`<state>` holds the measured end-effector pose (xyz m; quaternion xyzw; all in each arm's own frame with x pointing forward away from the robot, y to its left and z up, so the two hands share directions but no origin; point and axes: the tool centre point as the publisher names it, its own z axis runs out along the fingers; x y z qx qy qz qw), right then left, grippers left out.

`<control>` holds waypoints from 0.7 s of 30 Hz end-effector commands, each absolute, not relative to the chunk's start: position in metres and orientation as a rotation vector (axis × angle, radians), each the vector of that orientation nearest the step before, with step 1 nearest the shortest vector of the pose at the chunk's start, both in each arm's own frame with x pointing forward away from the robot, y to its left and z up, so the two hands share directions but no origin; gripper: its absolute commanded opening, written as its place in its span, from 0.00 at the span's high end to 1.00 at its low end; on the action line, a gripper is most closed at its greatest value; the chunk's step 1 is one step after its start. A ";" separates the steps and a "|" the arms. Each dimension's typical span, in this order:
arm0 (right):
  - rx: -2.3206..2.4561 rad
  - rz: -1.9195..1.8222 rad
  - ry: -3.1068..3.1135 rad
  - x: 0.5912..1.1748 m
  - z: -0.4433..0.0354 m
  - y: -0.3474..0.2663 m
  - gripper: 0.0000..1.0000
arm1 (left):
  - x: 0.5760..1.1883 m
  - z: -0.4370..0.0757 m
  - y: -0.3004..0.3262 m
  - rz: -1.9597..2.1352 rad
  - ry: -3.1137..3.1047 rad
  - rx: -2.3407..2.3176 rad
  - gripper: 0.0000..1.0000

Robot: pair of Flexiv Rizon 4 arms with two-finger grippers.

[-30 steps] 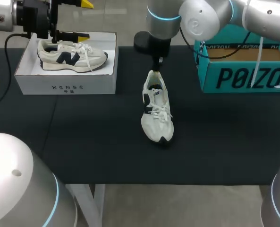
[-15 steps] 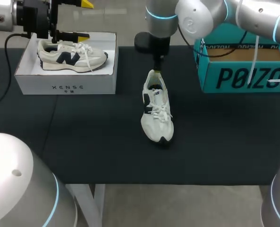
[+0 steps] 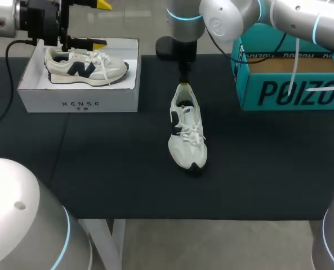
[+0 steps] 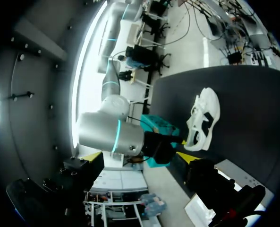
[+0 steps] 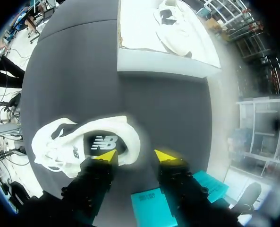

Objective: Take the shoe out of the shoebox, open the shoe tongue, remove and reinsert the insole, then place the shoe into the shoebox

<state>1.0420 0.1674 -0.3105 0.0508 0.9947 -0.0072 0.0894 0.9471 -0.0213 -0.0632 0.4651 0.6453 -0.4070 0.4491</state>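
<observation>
White shoe [image 3: 186, 132], navy logo (white laces), right pincer [image 5: 135, 155] open over heel, left pincer [image 3: 100, 23] agape, empty

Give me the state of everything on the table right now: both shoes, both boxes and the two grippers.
Table shoe: upright on its sole, laced, insole inside.
Boxed shoe: lying on its side in the white shoebox.
White shoebox: open, no lid on.
Teal box: open at the top.
Left gripper: open, empty, above the white shoebox.
Right gripper: open, one finger over the table shoe's opening, one outside its heel.
</observation>
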 end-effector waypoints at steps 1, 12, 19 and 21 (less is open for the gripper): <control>0.149 -0.047 2.958 1.044 -0.322 0.173 0.45 | 0.948 -0.063 -0.021 -1.005 1.598 1.154 0.00; 0.163 -0.075 2.945 1.053 -0.357 0.167 0.30 | 0.948 -0.063 -0.021 -1.005 1.598 1.154 0.00; 0.130 -0.083 2.978 1.062 -0.382 0.166 0.26 | 0.948 -0.063 -0.021 -1.005 1.598 1.154 0.00; 0.137 -0.078 2.992 1.064 -0.387 0.166 0.36 | 0.948 -0.063 -0.021 -1.005 1.598 1.154 0.00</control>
